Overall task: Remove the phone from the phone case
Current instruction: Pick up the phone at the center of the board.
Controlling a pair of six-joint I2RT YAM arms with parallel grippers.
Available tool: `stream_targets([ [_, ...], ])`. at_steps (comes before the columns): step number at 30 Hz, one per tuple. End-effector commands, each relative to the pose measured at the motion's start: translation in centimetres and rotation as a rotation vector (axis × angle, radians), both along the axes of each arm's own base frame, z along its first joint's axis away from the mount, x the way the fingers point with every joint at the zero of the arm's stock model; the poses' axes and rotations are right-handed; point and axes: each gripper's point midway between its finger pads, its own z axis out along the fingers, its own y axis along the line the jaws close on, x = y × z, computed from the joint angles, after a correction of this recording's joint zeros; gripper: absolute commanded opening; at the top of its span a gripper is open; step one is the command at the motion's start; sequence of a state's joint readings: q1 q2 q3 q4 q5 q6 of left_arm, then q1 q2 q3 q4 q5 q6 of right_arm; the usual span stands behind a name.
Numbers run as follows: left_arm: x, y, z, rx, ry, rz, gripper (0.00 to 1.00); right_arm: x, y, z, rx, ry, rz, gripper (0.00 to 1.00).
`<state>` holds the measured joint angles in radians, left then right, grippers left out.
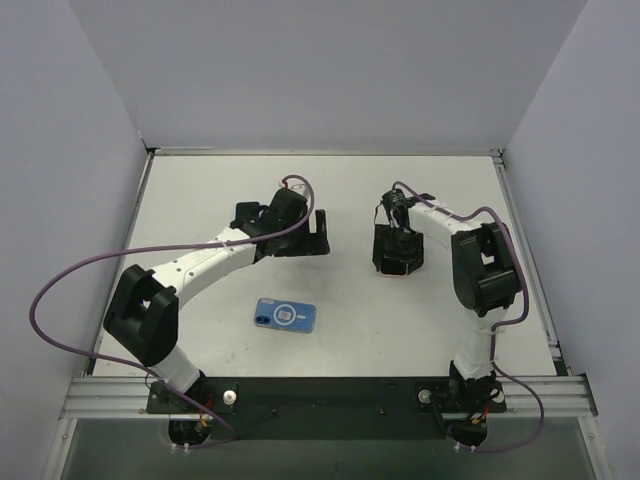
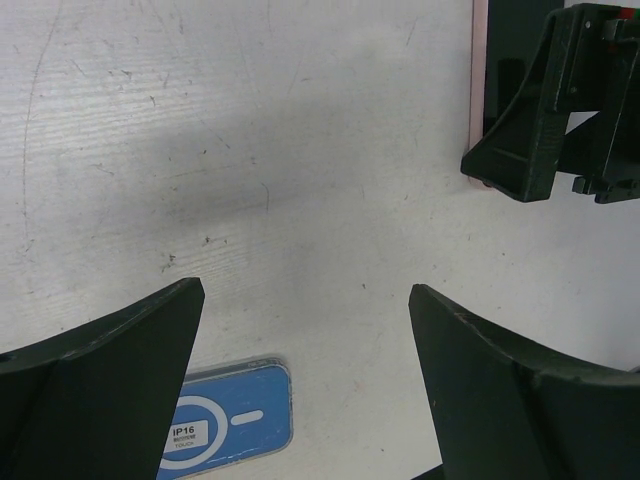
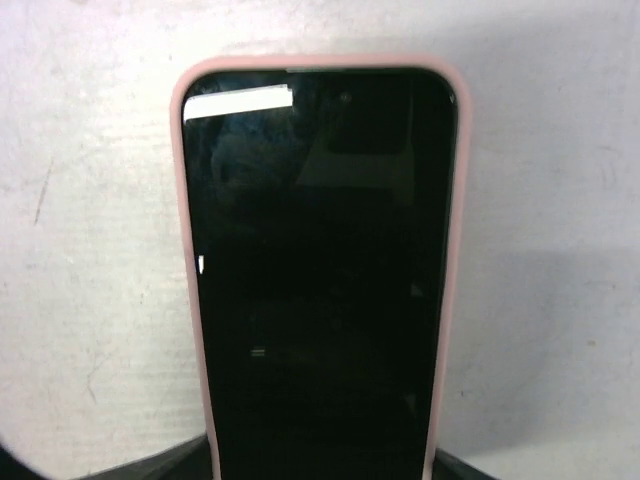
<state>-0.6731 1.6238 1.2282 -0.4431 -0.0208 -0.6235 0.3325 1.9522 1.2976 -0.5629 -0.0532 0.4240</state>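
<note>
Phone (image 3: pixel 320 280) sat face-up inside its pink phone case (image 3: pixel 182 250), clamped by the right gripper (image 1: pixel 396 265) — left gripper (image 2: pixel 305 290) gaped empty, near the case's left. Extraction not begun — next, I'd judge, pry a case corner.

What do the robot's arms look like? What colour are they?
The left arm and right arm match: white tube sections joined by chunky black joints. A purple cable loops along each one. The left gripper is black, with two wide, wedge-shaped fingers.
</note>
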Motion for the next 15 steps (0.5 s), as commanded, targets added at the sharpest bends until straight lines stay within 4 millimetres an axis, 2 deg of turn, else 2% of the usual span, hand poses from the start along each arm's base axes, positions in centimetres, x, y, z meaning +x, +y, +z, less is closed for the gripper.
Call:
stream_targets([
  [1, 0.3, 0.0, 3.2, -0.079, -0.051, 0.017, 0.96, -0.7, -0.7, -1.4, -0.036, 0.02, -0.013, 0.61],
  [2, 0.2, 0.1, 3.1, -0.077, -0.049, 0.026, 0.96, -0.4, -0.7, -1.1, -0.037, 0.008, -0.013, 0.46],
  [4, 0.3, 0.3, 3.2, -0.074, -0.055, 0.03, 0.96, 0.2, -0.5, -0.4, -0.026, -0.019, -0.011, 0.28],
  [8, 0.9, 1.5, 2.7, -0.028, -0.045, 0.07, 0.95, 0.9, 1.2, 1.8, 0.061, -0.091, 0.021, 0.12],
  [9, 0.9, 1.7, 2.6, -0.037, -0.029, 0.087, 0.96, 0.9, 1.6, 3.0, 0.087, -0.124, 0.029, 0.1],
  [10, 1.3, 2.3, 2.5, -0.065, -0.005, 0.116, 0.95, 0.8, 2.3, 3.6, 0.116, -0.141, 0.043, 0.03],
  [11, 0.8, 1.4, 2.7, -0.147, 0.057, 0.092, 0.95, 0.3, 2.8, 3.9, 0.138, -0.147, 0.06, 0.0],
  [13, 1.5, 1.7, 2.0, -0.213, 0.113, 0.111, 0.95, -0.2, 4.5, 5.7, 0.196, -0.197, 0.108, 0.0],
  [15, 1.4, 0.6, 2.2, -0.289, 0.148, 0.082, 0.95, -1.4, 6.0, 6.8, 0.25, -0.211, 0.155, 0.0],
])
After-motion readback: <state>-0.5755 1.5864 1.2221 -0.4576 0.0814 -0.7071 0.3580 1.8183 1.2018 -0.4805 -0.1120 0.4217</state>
